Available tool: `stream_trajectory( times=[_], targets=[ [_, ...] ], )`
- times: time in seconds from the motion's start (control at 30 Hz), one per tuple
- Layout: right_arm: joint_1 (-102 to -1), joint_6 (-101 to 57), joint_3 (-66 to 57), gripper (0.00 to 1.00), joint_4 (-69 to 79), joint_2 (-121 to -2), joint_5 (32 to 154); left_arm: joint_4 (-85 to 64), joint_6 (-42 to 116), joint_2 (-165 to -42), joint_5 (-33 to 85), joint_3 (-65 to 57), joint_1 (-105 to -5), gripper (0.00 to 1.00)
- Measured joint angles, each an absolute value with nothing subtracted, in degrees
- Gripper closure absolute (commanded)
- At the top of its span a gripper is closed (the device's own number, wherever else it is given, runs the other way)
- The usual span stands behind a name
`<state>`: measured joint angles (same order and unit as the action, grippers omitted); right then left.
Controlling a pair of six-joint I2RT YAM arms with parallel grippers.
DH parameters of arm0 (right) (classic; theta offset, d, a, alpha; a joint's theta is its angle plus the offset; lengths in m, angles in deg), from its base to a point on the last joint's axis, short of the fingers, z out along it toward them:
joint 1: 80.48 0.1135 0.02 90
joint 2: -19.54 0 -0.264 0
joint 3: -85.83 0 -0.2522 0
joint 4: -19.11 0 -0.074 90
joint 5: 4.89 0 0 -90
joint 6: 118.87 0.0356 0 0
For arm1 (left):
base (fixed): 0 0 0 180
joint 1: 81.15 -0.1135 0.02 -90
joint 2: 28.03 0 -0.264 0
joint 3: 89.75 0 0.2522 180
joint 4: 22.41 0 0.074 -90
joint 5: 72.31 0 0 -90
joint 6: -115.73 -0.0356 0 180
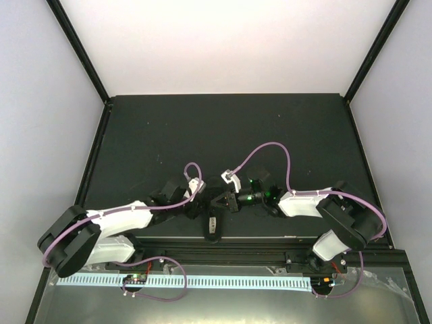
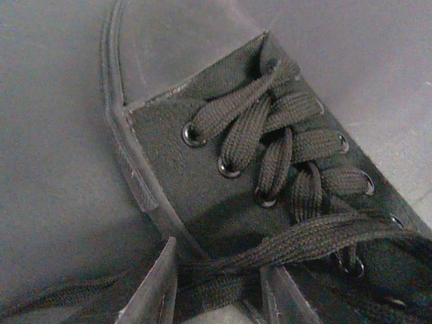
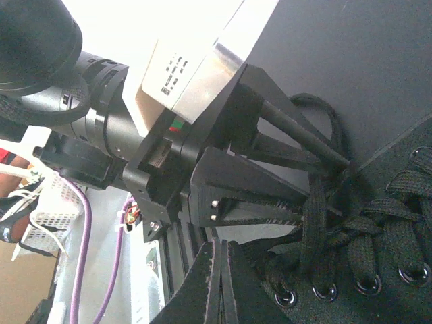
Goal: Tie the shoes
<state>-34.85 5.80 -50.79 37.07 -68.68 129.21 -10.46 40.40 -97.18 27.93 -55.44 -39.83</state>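
straddling shoe [image 2: 177, 165] lace [image 2: 304, 244], left jaws

Arm links [image 1: 118, 219]: white shells, black joints
Cables [image 1: 273, 145]: purple, thin
Left jaws: black, ribbed, silver screws [image 3: 214, 202]
Wrist light [image 1: 251, 198]: green

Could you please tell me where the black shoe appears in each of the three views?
Top external: the shoe lies small at the table's near edge, just below centre.
Left wrist: it fills the centre and right.
Right wrist: it sits in the lower right corner.
Shared landmark: the crossed laces, clear in both wrist views.
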Motion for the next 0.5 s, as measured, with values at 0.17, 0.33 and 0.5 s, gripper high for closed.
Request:
stream_trajectory(
  times=[0.17, 0.33, 0.5],
  targets=[
    [-34.85, 5.80, -50.79, 0.98, 37.10, -68.68, 129.23, -12.56, 39.79, -97.66, 26.36, -55.30, -39.83, 0.78],
    [-34.85, 5.80, -50.79, 0.98, 37.12, -69.01, 129.43, -12.58, 39.66, -95.74, 23.73, -55.30, -39.83, 0.88],
    [-34.85, 5.82, -50.79, 0.99, 37.23, -69.38, 129.67, -12.01, 39.57, -89.44, 21.83, -55.33, -39.83, 0.98]
  ],
)
